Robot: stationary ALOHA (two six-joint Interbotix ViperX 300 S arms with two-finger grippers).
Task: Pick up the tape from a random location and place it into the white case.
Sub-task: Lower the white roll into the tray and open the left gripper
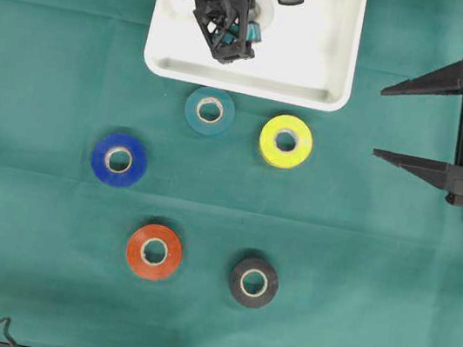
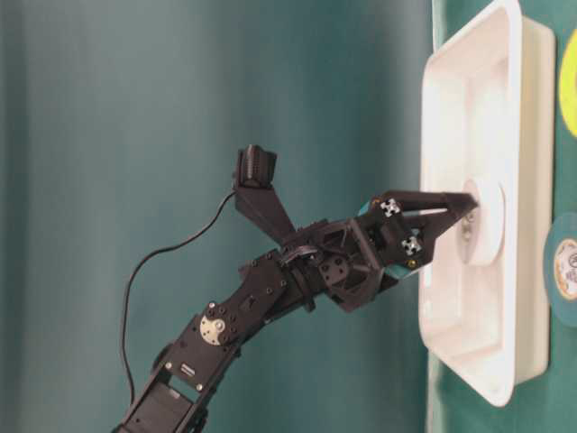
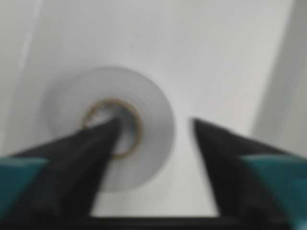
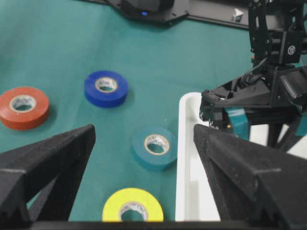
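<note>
A green counter (image 1: 384, 321) carries the white case (image 1: 321, 56) at its far edge and five loose rolls of tape in front of it: teal (image 1: 210, 110) just beside the case's rim, yellow (image 1: 286, 141) near it, blue (image 1: 119, 159), orange (image 1: 154, 251) and black (image 1: 254, 282) farther off. A sixth roll, the white tape (image 3: 112, 143), lies flat inside the case, mostly hidden from overhead by the left arm reaching across it. The left hand (image 3: 153, 129) points down into the case, jaws spread, one finger (image 3: 96, 143) over the roll's core; the blurred wrist view suggests no grip. The right hand (image 1: 389, 124) waits wide open and empty at the counter's side.
</note>
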